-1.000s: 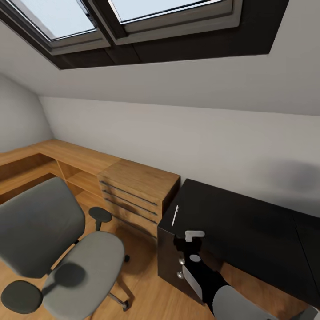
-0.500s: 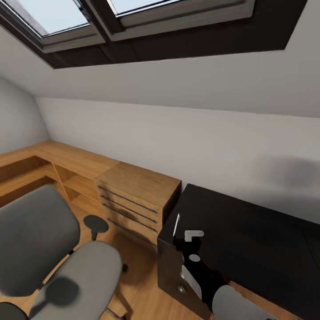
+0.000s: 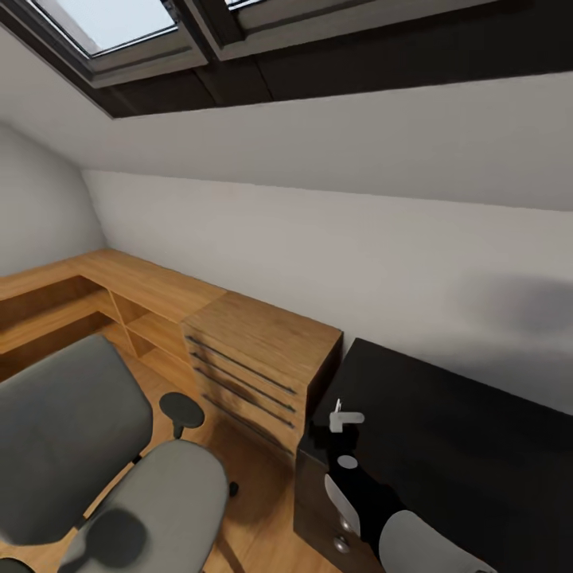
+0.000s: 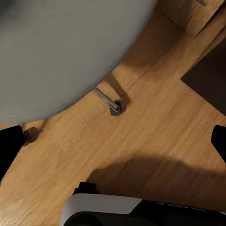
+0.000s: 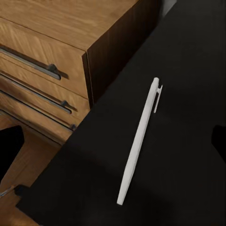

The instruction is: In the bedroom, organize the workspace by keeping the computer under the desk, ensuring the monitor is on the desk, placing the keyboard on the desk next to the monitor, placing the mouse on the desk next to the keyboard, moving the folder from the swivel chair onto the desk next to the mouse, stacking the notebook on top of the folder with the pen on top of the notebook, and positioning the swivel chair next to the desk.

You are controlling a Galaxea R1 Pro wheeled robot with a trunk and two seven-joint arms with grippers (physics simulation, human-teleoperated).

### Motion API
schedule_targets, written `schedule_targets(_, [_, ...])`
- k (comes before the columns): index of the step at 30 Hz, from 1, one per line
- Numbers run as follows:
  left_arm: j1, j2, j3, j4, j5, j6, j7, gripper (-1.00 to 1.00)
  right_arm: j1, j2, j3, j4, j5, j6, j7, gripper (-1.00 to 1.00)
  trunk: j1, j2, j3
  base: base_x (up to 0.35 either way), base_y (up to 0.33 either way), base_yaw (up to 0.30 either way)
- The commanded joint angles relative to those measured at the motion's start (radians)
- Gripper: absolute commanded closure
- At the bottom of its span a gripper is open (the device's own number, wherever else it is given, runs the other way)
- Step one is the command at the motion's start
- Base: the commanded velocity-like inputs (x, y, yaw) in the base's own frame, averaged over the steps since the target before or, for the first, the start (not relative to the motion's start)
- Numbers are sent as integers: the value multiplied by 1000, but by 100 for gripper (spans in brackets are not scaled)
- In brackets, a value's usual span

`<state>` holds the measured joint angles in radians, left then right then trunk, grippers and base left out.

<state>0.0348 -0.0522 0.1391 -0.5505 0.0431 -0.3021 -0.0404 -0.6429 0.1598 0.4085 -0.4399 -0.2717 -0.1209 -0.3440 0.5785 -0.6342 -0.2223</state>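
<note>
A slim white pen (image 5: 139, 141) lies flat on the black desk (image 5: 188, 56), near the desk's corner beside the wooden drawers. My right gripper (image 5: 113, 146) hovers over it, open, with one dark finger on each side and clear of it. In the head view my right gripper (image 3: 341, 422) sits over the desk's (image 3: 461, 446) near left corner, and a sliver of the pen (image 3: 337, 407) shows past it. The grey swivel chair (image 3: 151, 501) stands at lower left, its seat bare. My left gripper (image 4: 113, 146) hangs open above the wood floor beside the chair seat (image 4: 61, 52).
A light-wood drawer unit (image 3: 263, 358) butts against the desk's left end, joined to a low wood shelf (image 3: 119, 278) along the wall. A chrome chair leg with castor (image 4: 110, 104) rests on the floor. A sloped ceiling with skylights hangs overhead.
The head view has shifted a little. My right gripper has come over the pen, which now shows as a sliver behind it instead of lying clear to its left.
</note>
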Motion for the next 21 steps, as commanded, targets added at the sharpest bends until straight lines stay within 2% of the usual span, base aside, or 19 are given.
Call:
schedule_targets(1, [0, -2, 5, -39, 5, 0, -3, -100, -1, -1, 7, 1, -11, -9, -6, -100, 0, -1, -1, 30, 11, 5])
schedule_targets(3, [2, -5, 6, -176, 9, 7, -2, -100, -1, -3, 6, 1, -11, -12, -6, -100, 0, -1, -1, 13, 5, 2])
schedule_targets(4, [41, -8, 7, -386, 42, 85, -2, -100, -1, -6, 6, 0, -10, -18, -7, -100, 4, -8, -5, 2, 1, 0])
schedule_targets(8, [70, -7, 7, -469, 71, 238, -1, -100, -1, -10, 5, 2, -10, -52, -7, -100, 20, -36, -17, 0, 0, 0])
schedule_targets(10, [71, -6, 8, -475, 73, 249, -1, -100, -1, -13, 5, 3, -10, -59, -7, -100, 27, -50, -23, 0, 0, 0])
schedule_targets(12, [90, -5, 10, -532, 75, 252, 0, -100, -1, -16, 5, 4, -10, -74, -7, -100, 35, -64, -30, 0, 0, 0])
schedule_targets(16, [173, -8, 40, -652, 89, 251, 11, -100, -1, -18, 6, 4, -10, -85, -7, -100, 50, -92, -42, 0, 0, 0])
schedule_targets(19, [192, -8, 48, -675, 113, 251, 15, -100, -1, -17, 6, 4, -9, -87, -7, -100, 62, -113, -52, 0, 0, 0])
schedule_targets(21, [199, -10, 60, -663, 120, 240, 16, -100, -2, -29, -6, -7, -21, -76, -15, -100, 69, -127, -58, 0, 0, 0])
